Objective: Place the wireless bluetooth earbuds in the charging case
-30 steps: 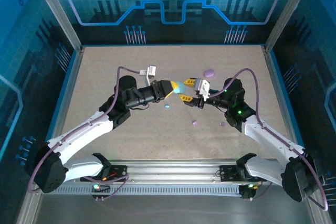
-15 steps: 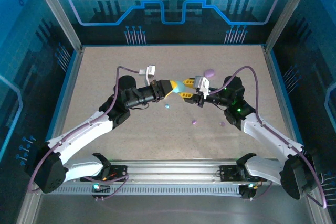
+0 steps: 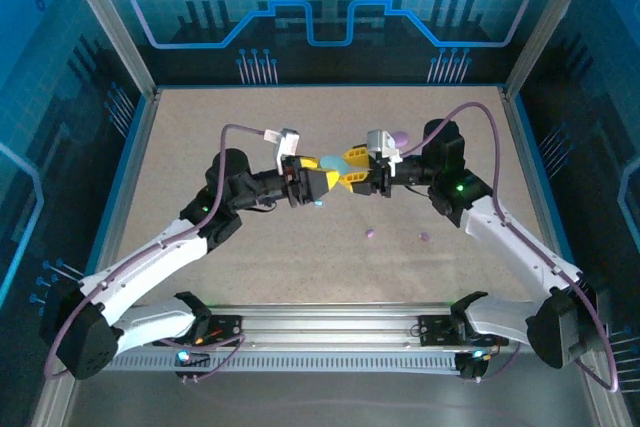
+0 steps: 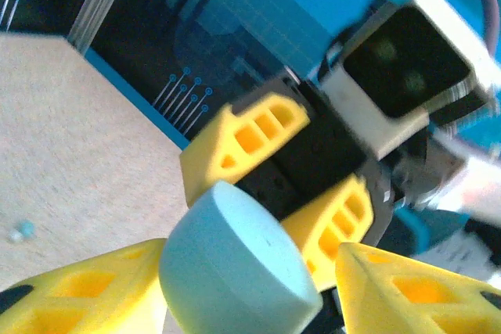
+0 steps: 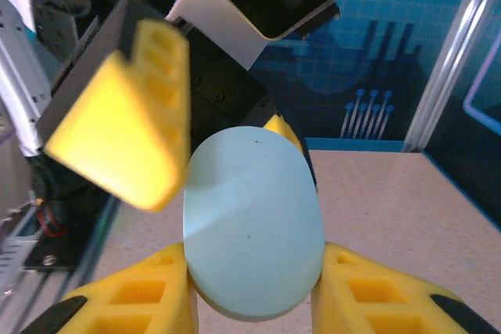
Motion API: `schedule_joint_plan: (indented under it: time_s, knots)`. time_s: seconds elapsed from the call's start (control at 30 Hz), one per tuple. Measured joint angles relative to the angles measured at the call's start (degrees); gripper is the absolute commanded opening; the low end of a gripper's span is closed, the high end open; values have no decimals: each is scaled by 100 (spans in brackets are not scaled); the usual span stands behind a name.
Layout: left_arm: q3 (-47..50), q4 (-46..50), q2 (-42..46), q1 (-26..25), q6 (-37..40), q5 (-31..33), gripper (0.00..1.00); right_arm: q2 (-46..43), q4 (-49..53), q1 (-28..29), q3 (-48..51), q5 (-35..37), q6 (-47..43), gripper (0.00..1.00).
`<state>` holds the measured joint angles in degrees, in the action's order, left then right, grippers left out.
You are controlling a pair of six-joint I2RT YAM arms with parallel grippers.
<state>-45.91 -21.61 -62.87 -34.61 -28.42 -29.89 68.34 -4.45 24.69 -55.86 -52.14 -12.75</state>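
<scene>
One teal case (image 3: 333, 163) hangs above the counter (image 3: 250, 117) — right gripper (image 5: 252, 260) clamps it, whether left gripper (image 4: 250, 260) grips cannot be told; mistimed release would drop it.

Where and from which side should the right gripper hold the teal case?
Probably across the narrow sides of the teal case, near end, coming head-on: its broad oval face faces the right gripper, and the left gripper straddles the far end.
</scene>
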Motion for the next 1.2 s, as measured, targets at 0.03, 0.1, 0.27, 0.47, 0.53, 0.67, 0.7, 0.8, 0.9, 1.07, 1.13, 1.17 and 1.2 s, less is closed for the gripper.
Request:
schedule_joint_plan:
  time_s: [0.03,0.1,0.27,0.47,0.53,0.67,0.7,0.8,0.9,1.07,1.13,1.17,1.2]
  knots:
    - [55,-13,39,0,310,-72,59,31,120,-9,-79,-87,11,36]
    - [197,-35,131,-2,1005,-221,57,118,437,-37,-275,-306,11,36]
    - [306,-68,216,-2,2057,-389,55,304,1154,-50,-643,-693,-160,36]
    - [306,-70,219,0,2524,-470,54,391,1661,-76,-874,-942,-422,36]
    - [306,-103,219,-2,2586,-468,55,420,1825,-74,-901,-1003,-511,36]
    - [306,-111,219,-2,2590,-446,55,479,2009,-76,-953,-1038,-656,36]
    - [306,-111,219,-2,2590,-446,54,481,2020,-76,-953,-1040,-684,36]
    - [306,-94,216,-2,2588,-446,53,481,2048,-74,-953,-1038,-726,36]
    - [306,-92,212,0,2583,-446,53,481,2048,-63,-953,-1003,-750,36]
    - [306,-98,168,0,2540,-446,54,479,2044,-59,-953,-931,-785,37]
    - [306,-101,164,0,2535,-446,54,474,2035,-52,-951,-901,-787,37]
    - [306,-101,164,0,2535,-444,54,468,2031,-44,-951,-876,-789,37]
    - [306,-101,164,0,2533,-444,54,461,2028,-33,-949,-850,-791,37]
